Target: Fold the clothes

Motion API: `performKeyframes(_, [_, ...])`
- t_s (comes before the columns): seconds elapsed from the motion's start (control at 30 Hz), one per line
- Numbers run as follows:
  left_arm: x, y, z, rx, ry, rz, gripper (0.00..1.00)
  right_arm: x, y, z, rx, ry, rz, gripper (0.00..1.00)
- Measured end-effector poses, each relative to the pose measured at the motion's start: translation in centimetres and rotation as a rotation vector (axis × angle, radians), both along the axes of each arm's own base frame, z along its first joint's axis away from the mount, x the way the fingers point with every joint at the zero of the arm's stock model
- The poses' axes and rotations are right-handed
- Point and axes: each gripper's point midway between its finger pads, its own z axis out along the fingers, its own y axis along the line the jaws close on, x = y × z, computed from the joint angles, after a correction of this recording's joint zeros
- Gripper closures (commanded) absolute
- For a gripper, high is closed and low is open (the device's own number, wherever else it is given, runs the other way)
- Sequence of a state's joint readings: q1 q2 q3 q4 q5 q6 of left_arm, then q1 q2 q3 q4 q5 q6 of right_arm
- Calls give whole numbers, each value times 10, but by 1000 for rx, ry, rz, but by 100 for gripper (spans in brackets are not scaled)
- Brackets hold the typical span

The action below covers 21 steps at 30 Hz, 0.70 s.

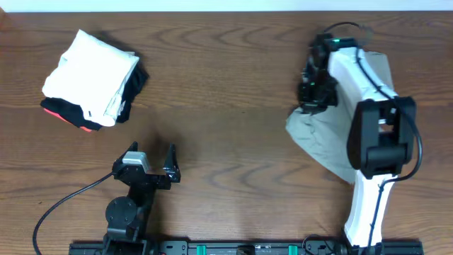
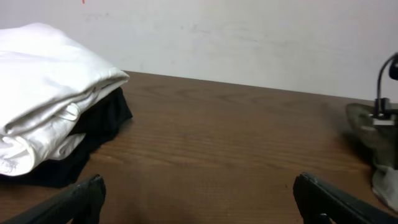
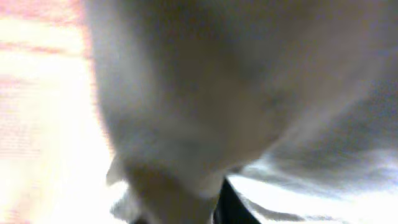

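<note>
The light khaki trousers (image 1: 318, 138) lie bunched on the right side of the table, partly under my right arm. They also show at the right edge of the left wrist view (image 2: 367, 134). My right gripper (image 1: 310, 95) is at their upper left edge. In the right wrist view blurred khaki cloth (image 3: 217, 93) fills the frame right up against the jaws, and the gripper looks shut on it. My left gripper (image 1: 152, 161) is open and empty, well up over bare wood at the front left (image 2: 199, 193).
A white folded garment (image 1: 88, 71) lies on black and red folded garments (image 1: 134, 85) at the back left. This stack also shows in the left wrist view (image 2: 43, 81). A pale wall (image 2: 249, 37) stands behind the table's far edge.
</note>
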<state>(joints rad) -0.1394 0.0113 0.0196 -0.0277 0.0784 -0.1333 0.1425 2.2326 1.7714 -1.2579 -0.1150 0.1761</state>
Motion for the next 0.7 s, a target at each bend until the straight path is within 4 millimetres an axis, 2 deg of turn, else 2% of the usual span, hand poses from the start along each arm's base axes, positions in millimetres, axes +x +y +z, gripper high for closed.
performKeyframes(0.07, [0, 0, 0, 0, 0, 0, 2, -1, 7, 7, -1, -18, 23, 70])
performKeyframes(0.17, [0, 0, 0, 0, 0, 0, 2, 2, 10, 32, 8, -82, 38, 43])
performKeyframes(0.23, [0, 0, 0, 0, 0, 0, 2, 6, 8, 63, 16, -165, 52, 22])
performKeyframes(0.3, [0, 0, 0, 0, 0, 0, 2, 8, 4, 97, 24, -258, 58, 12])
performKeyframes(0.43, [0, 0, 0, 0, 0, 0, 2, 10, -17, 159, 6, -442, 26, 9])
performKeyframes(0.5, [0, 0, 0, 0, 0, 0, 2, 11, -36, 177, -25, -500, -12, 10])
performKeyframes(0.57, [0, 0, 0, 0, 0, 0, 2, 13, -57, 184, -54, -524, -61, 11])
performKeyframes(0.7, [0, 0, 0, 0, 0, 0, 2, 20, -109, 180, -57, -532, -210, 15])
